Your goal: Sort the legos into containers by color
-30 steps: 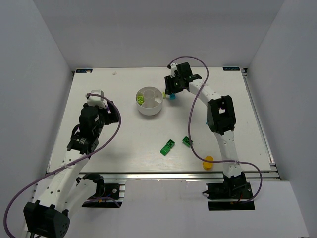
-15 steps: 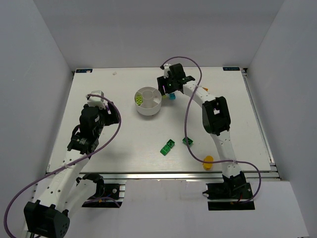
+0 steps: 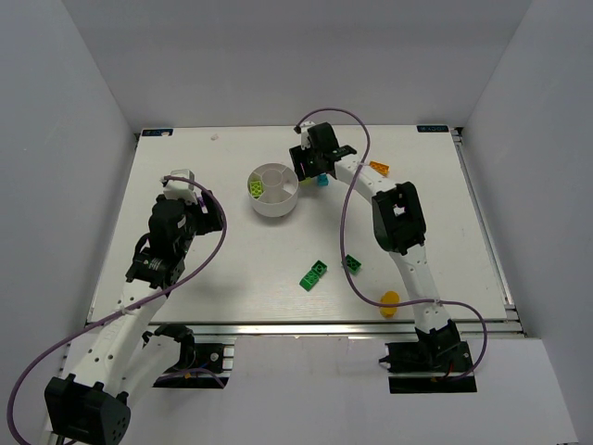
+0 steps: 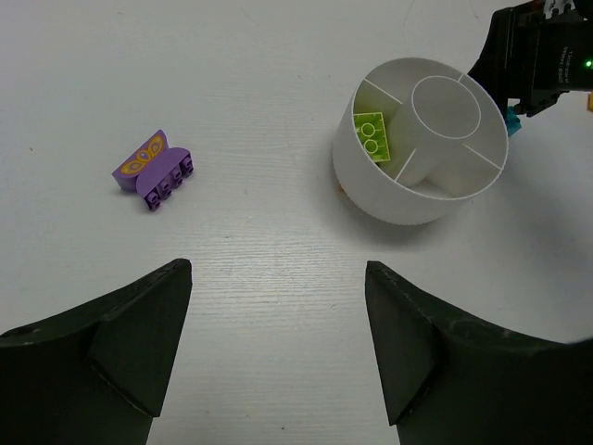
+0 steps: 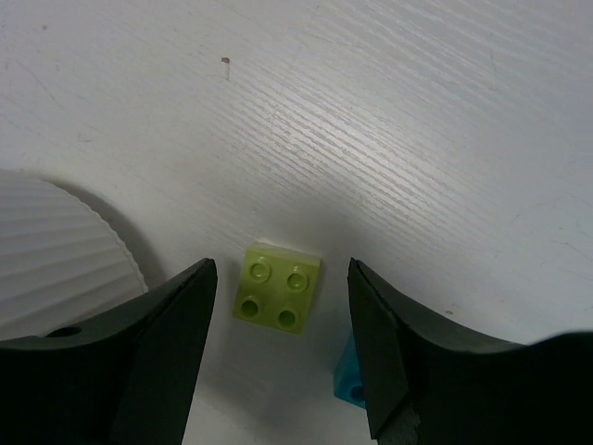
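While right claw (image 5: 283, 269) frames lime brick (image 5: 281, 298), dish (image 5: 65, 250) and cyan brick (image 5: 350, 380) near.

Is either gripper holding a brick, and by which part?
Nothing is held. The right gripper, open, straddles the lime brick without touching it; the left gripper is open and empty.

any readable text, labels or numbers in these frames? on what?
No text reads in any view.
blue sticker at the far left table corner: too small to read.
blue sticker at the far right table corner: too small to read.
white marking on the right arm's housing: cut off, unreadable.
purple brick: yellow printed pattern, no letters.
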`<state>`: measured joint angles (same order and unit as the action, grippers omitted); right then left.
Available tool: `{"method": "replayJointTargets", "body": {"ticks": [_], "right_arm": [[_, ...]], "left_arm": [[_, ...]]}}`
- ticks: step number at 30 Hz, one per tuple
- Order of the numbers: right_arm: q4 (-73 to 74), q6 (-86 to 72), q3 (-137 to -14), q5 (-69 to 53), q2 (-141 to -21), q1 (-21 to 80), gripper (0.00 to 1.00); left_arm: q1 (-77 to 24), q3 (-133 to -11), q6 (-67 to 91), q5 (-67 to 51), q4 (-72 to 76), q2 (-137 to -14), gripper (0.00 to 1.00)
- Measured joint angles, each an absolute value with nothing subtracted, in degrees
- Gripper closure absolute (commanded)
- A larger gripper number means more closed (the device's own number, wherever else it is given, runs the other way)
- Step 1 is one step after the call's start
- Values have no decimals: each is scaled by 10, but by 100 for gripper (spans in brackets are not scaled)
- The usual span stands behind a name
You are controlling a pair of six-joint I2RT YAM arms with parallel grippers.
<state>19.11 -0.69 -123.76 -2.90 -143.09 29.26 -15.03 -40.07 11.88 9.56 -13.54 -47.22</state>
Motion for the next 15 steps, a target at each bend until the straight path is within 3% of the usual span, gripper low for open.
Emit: {"method": "replayJointTargets", "body": {"ticks": [10, 15], "right_arm": [[181, 16, -1228, 2, -1441, 297, 47], [180, 22, -1228, 10, -1444, 298, 63]], "left_arm": [[-150, -401, 119, 96, -135, -471, 15], [-150, -401, 119, 96, -135, -468, 15]]}}
